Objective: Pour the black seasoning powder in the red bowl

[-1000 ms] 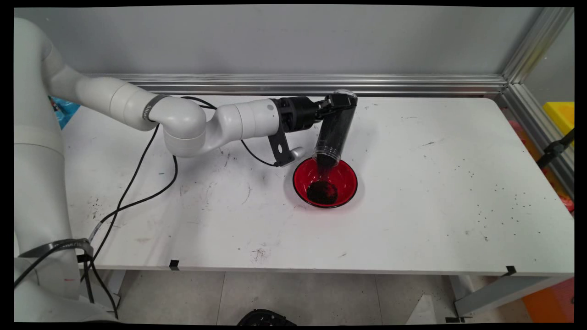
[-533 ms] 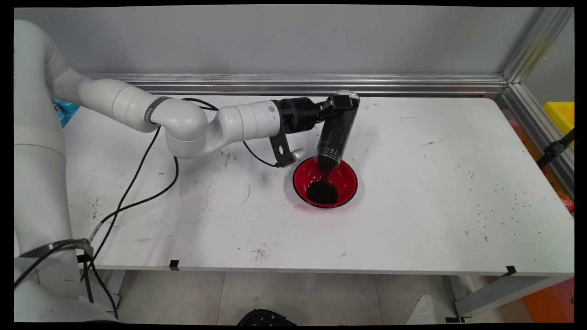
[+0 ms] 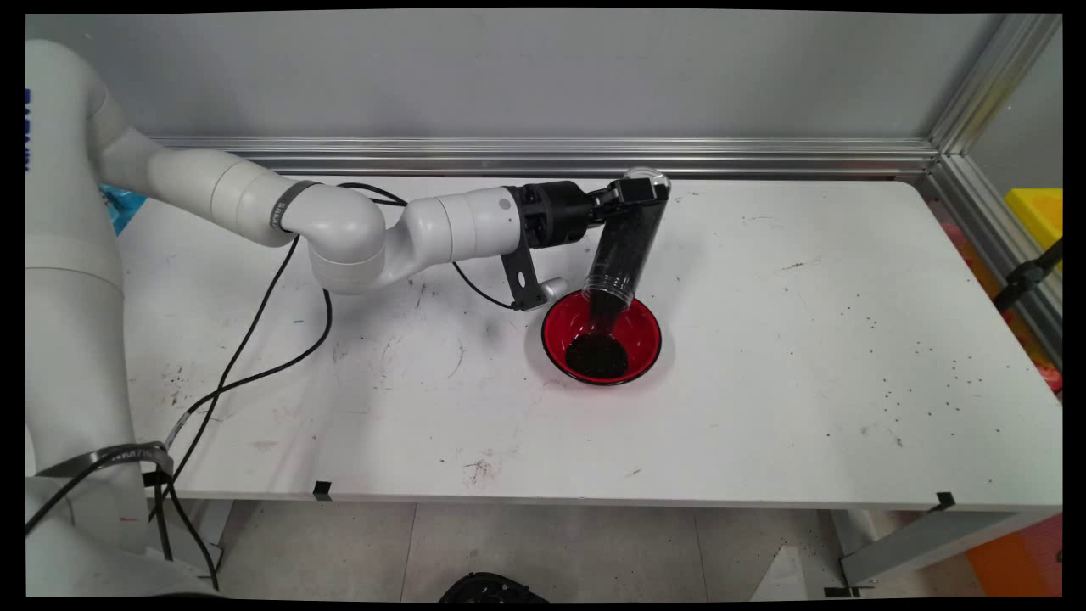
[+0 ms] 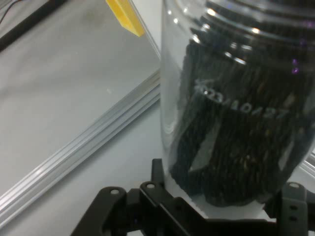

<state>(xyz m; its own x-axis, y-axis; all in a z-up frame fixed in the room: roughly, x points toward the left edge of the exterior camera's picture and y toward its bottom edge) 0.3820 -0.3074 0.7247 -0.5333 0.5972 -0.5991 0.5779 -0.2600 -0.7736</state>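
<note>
white table [image 3: 764, 407], red bowl [image 3: 646, 350]

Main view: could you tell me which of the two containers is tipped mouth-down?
The clear plastic jar in the gripper; the red bowl sits upright.

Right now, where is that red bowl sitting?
In the main view the red bowl sits near the middle of the white table, directly under the mouth of the tilted clear jar held by the hand.
</note>
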